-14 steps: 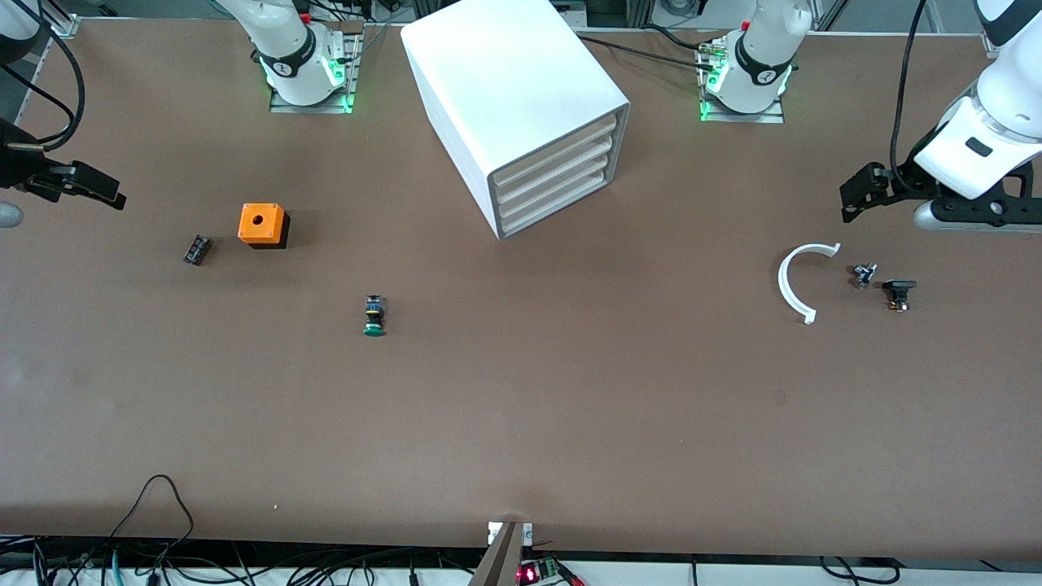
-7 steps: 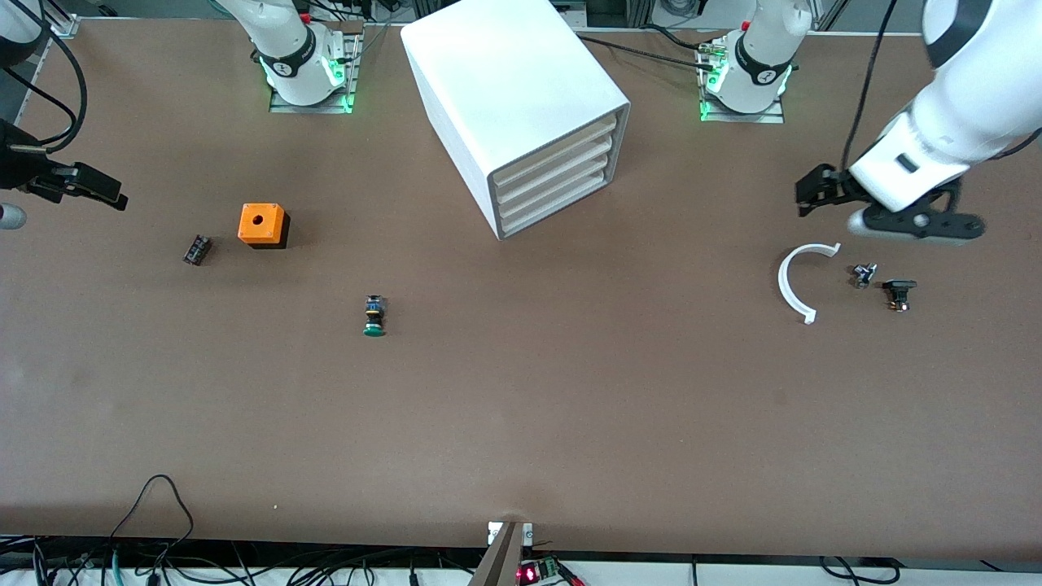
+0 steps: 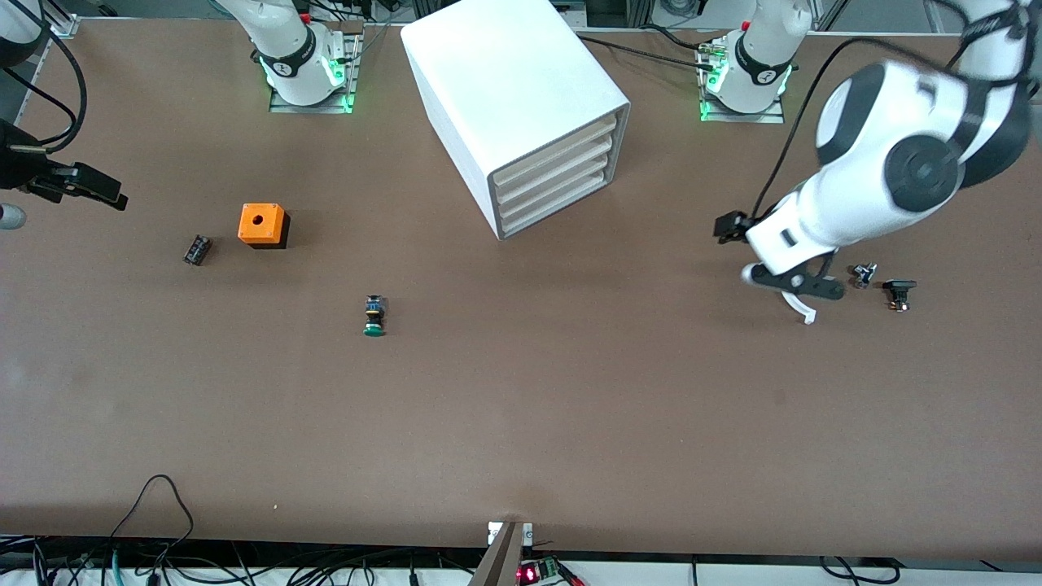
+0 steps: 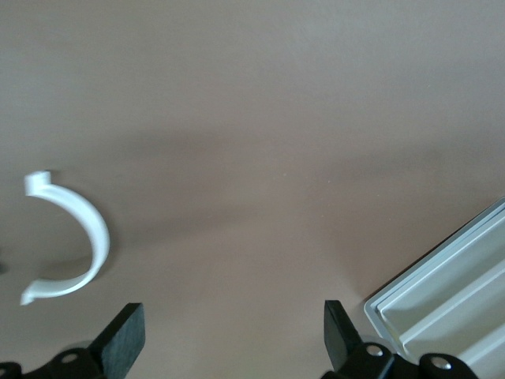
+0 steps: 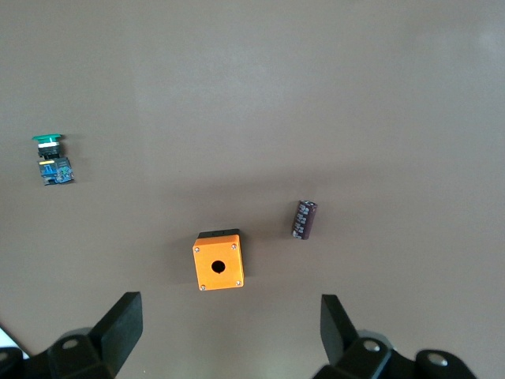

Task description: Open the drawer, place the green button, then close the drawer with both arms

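Note:
The white cabinet [image 3: 521, 98] stands at the middle of the table with four drawers, all shut. The drawer [image 3: 562, 205] is the bottommost. The button [image 3: 374, 316], green cap down toward the front camera, lies on its side nearer to the front camera than the cabinet, toward the right arm's end; it also shows in the right wrist view [image 5: 51, 158]. My left gripper [image 3: 730, 228] is open and empty over the table between the cabinet and a white arc; its own view [image 4: 233, 339] shows the cabinet's front corner [image 4: 454, 304]. My right gripper [image 3: 98, 191] is open, empty, and waits at its end [image 5: 229, 328].
An orange cube with a hole [image 3: 262, 224] and a small black part [image 3: 197, 249] lie toward the right arm's end. A white arc [image 3: 802, 309] and two small dark parts [image 3: 864, 274] [image 3: 899, 293] lie toward the left arm's end. Cables hang along the front edge.
My left arm has swung from its end of the table toward the cabinet and now covers part of the white arc. The right arm has barely moved.

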`<state>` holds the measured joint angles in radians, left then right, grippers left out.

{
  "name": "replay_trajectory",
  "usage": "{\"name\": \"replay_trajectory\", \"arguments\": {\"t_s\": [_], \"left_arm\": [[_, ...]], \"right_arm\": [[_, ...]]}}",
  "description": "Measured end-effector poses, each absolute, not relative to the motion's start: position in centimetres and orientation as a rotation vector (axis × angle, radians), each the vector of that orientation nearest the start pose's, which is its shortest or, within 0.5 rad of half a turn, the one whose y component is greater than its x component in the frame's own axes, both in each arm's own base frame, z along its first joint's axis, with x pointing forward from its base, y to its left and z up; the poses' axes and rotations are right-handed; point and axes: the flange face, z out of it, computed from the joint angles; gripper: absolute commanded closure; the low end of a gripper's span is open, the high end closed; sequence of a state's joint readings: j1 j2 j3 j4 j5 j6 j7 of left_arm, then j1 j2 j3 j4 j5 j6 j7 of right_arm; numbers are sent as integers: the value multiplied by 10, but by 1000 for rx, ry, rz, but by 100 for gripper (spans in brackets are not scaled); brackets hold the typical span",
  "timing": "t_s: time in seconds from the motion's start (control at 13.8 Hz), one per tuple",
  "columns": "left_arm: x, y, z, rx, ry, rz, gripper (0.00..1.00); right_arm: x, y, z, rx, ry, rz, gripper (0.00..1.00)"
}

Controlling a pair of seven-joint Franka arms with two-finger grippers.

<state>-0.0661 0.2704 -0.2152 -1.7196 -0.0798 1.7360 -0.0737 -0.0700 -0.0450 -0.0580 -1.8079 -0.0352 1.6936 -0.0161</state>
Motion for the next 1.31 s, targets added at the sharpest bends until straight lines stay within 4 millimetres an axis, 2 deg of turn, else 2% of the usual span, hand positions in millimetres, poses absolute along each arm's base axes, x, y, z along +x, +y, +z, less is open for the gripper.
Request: {"name": "replay_trajectory", "arguments": {"t_s": [0.22, 0.44, 0.65, 0.8, 0.94, 1.09, 1.31], "left_arm": [[580, -203, 323, -3194, 364, 609, 0], [564, -238, 266, -3330, 321, 748, 0], [541, -249, 219, -3493, 216, 937, 0], [519, -260, 196, -3602, 239, 1076, 0], [494, -275, 178, -3688, 282, 1187, 1], [470, -292, 169, -3740, 318, 1277, 1], [443, -316, 166, -3738, 346, 1387, 6]], "right_arm": [[536, -73, 547, -3162, 169, 114, 0], [536, -73, 547, -3161, 169, 114, 0], [538, -72, 541, -3158, 167, 130, 0], [544, -65, 527, -3136, 156, 161, 0], [556, -47, 507, -3127, 109, 178, 0], [570, -24, 484, -3133, 47, 179, 0], [584, 4, 459, -3138, -26, 173, 0]]}}
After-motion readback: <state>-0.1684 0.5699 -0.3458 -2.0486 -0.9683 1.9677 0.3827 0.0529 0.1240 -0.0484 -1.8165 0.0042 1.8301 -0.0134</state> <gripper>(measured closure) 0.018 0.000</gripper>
